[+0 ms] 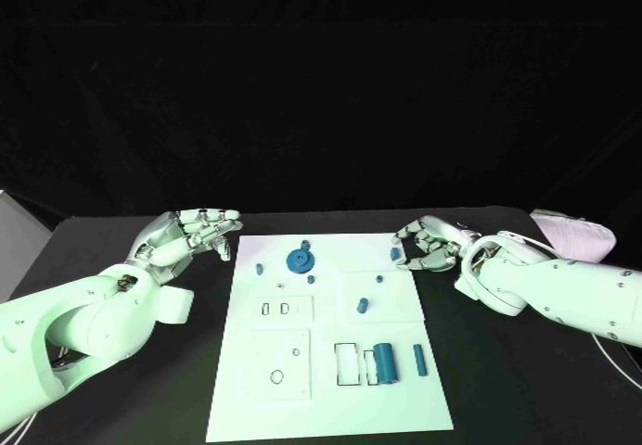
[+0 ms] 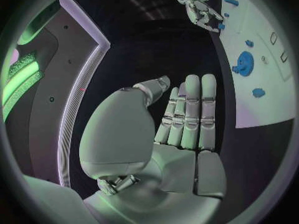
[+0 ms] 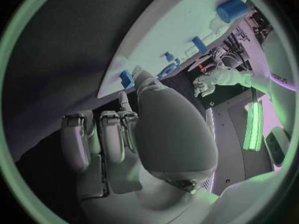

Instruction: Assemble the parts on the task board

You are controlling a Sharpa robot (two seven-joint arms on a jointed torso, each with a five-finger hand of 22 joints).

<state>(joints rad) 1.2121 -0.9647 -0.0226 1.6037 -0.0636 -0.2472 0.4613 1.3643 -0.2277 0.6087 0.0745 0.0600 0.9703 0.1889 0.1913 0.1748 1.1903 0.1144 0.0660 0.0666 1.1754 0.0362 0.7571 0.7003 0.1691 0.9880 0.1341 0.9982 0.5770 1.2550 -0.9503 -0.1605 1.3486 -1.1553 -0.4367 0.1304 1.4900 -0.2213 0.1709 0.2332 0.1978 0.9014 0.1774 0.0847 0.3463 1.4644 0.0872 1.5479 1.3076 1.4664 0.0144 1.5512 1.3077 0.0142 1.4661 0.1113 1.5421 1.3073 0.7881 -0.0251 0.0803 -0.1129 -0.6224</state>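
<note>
black table [image 1: 134, 389] | one task board [image 1: 335, 408] | two hands

The left hand [image 2: 181, 119] is empty, its fingers straight and side by side. Past the fingertips lies the white board [image 2: 264, 84], carrying a blue gear [image 2: 244, 62] and small blue pieces. The right hand [image 2: 201, 7] reaches the board's far edge.

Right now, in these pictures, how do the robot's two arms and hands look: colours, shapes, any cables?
Both arms are white, smooth and rounded, with thick shells. The left hand and the right hand are white, with many segmented fingers and bulging, rounded palm shells. A thin white cable loops near the right wrist. The task board is white.
</note>
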